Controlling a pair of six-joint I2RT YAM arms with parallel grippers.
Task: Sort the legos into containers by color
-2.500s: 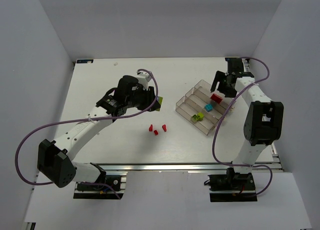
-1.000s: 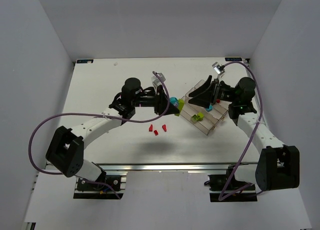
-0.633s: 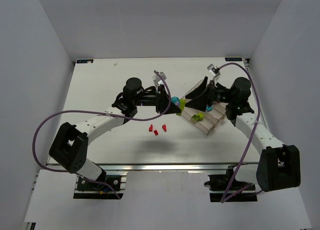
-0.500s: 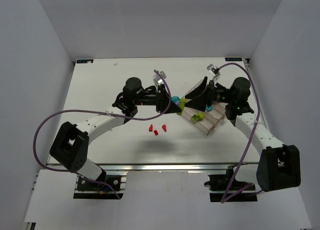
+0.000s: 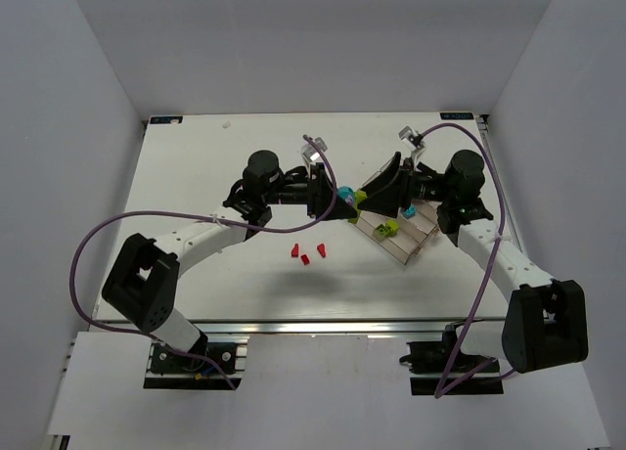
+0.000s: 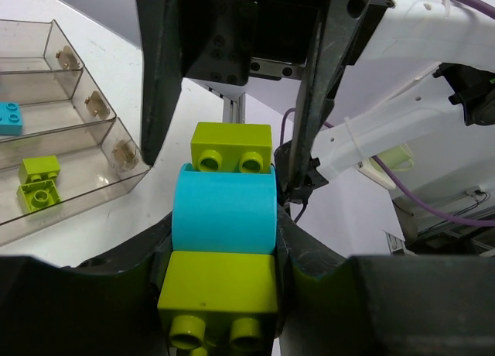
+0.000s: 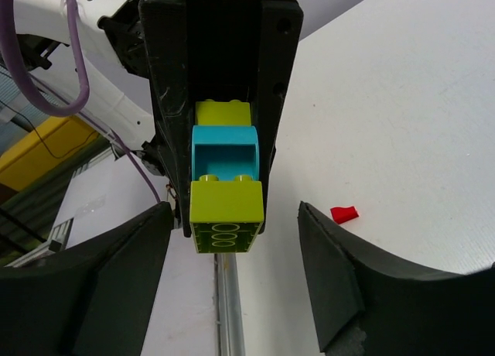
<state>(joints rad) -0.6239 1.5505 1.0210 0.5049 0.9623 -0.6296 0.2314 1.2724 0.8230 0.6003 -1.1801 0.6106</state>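
My left gripper [image 5: 335,198] is shut on a stack of legos [image 5: 351,195], yellow-green, cyan, yellow-green, held above the table by the clear tray's [image 5: 419,243] left end. In the left wrist view the stack [image 6: 224,217] fills the jaws. My right gripper [image 5: 377,192] is open and faces the left one, its fingers [image 6: 158,85] on either side of the stack's far yellow-green brick [image 6: 231,147], apart from it. The right wrist view shows the stack [image 7: 224,187] between my wide-open fingers [image 7: 93,286]. The tray holds yellow-green bricks [image 6: 39,182] and a cyan brick [image 6: 9,118].
Three red legos [image 5: 306,252] lie on the white table in front of the left gripper; one shows in the right wrist view [image 7: 346,213]. Grey walls enclose the table on three sides. Purple cables loop from both arms.
Both grippers have swung toward each other and now meet nose to nose by the tray's left end. The left one carries the stack; the right one is closing its jaws.
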